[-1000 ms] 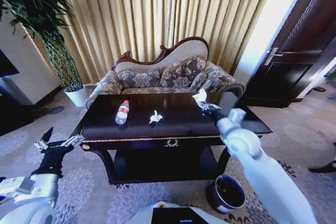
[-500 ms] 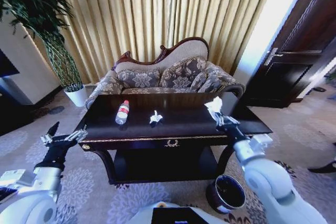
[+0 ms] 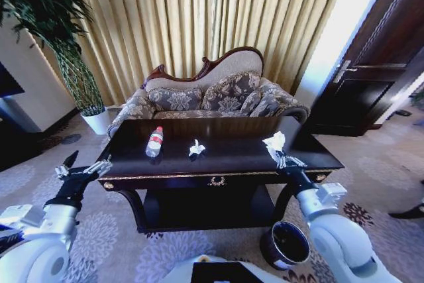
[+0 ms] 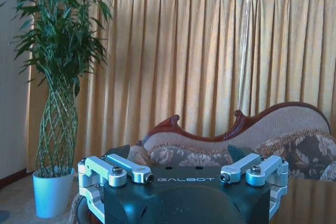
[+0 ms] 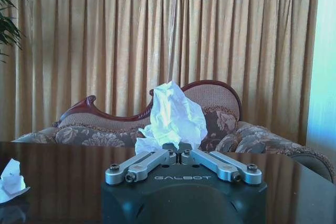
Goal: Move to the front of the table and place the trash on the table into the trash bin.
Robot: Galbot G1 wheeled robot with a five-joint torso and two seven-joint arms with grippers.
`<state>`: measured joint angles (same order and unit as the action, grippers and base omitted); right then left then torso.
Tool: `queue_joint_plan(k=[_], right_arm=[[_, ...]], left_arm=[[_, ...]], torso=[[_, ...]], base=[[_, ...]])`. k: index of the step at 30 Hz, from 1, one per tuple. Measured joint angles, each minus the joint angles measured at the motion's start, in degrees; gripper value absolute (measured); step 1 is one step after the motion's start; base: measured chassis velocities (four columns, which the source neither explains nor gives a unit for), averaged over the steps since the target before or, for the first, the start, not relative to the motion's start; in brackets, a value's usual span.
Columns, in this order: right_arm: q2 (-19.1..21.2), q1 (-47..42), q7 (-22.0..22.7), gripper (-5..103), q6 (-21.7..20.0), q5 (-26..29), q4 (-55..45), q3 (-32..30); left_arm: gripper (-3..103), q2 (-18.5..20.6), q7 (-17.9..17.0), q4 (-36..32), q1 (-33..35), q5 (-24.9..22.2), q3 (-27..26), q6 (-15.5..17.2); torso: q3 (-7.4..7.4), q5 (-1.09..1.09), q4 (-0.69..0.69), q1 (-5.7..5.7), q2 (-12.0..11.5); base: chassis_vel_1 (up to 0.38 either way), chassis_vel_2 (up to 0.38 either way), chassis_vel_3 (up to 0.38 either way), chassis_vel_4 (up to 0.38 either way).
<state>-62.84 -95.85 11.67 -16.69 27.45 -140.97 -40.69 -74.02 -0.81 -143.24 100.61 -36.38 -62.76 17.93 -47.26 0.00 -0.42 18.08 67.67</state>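
Trash: three pieces counted. One clear bottle (image 3: 154, 142) with red label, lying on the desk (image 3: 225, 160); one crumpled tissue (image 3: 196, 148) at desk centre; one tissue wad (image 5: 171, 118) pinched in the right gripper (image 3: 283, 159), jaws closed on it, held above the desk's right front corner. Trash bin (image 3: 285, 244): one, on the floor below that corner, nothing visibly in it. Judged about one-third along. Left gripper (image 3: 84, 169): jaws wide, empty, beside the desk's left end.
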Motion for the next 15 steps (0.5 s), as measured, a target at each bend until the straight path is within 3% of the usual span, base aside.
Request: queue_joint_plan(k=[15], right_arm=[[-1.43,-1.22,0.12,0,0.12,-1.03,-0.37,-0.12]], left_arm=[[100,0.10,-0.16,0.00,1.64,1.45,-0.46,0.06]], torso=[[0.00,0.00,0.00,0.00,0.00]], base=[[0.018,-0.019,-0.014,0.019]])
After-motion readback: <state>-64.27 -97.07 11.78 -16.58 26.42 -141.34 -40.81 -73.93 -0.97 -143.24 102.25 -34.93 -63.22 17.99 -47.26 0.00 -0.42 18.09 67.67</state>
